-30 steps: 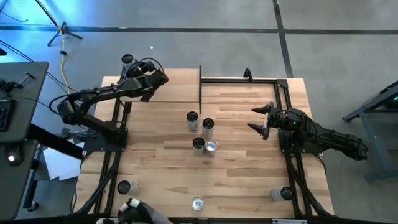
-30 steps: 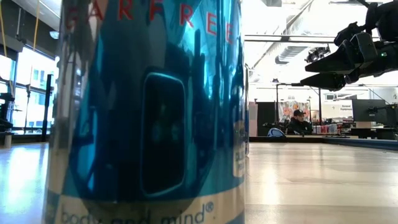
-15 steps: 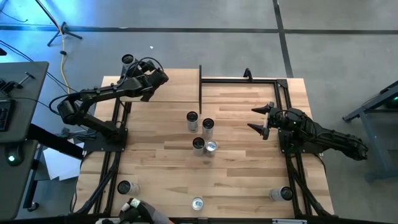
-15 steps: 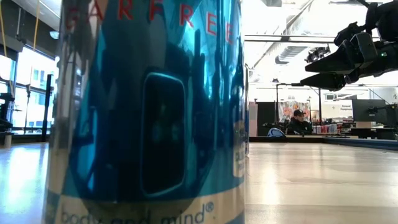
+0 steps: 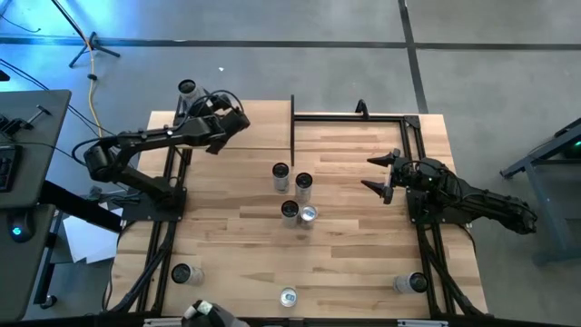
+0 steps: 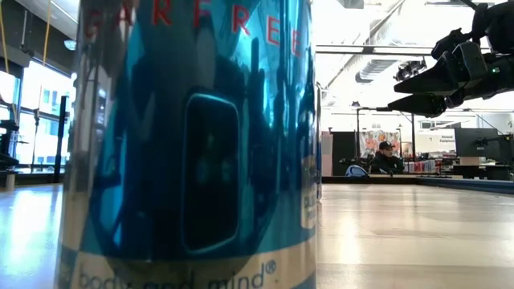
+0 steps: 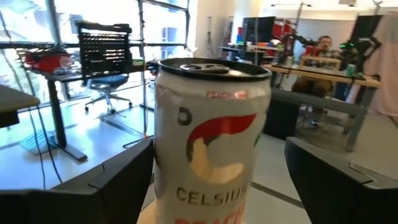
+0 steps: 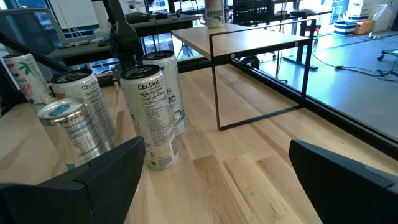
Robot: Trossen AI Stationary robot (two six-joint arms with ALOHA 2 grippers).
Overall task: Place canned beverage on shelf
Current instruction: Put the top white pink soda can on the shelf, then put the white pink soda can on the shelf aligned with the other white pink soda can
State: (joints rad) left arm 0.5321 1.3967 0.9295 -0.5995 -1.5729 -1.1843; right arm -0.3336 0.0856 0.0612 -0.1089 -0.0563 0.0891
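Shelf [image 5: 231, 127]: pale board on thin black posts, at the table's far left corner.
Peach can [image 7: 211, 140]: upright on the shelf's far left corner, label facing the left wrist camera.
Left gripper [image 5: 234, 119]: over the shelf around the peach can, fingers spread, clear of it.
Right gripper [image 5: 379, 174]: right of the four cans [image 5: 295, 193] at mid-table, fingers apart, holding nothing.
Blue can [image 6: 193, 136]: fills the low view.

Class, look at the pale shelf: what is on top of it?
One Celsius can stands upright at the far left corner of the shelf, inside the open left gripper, with gaps on either side. From above, the arm covers part of the board.
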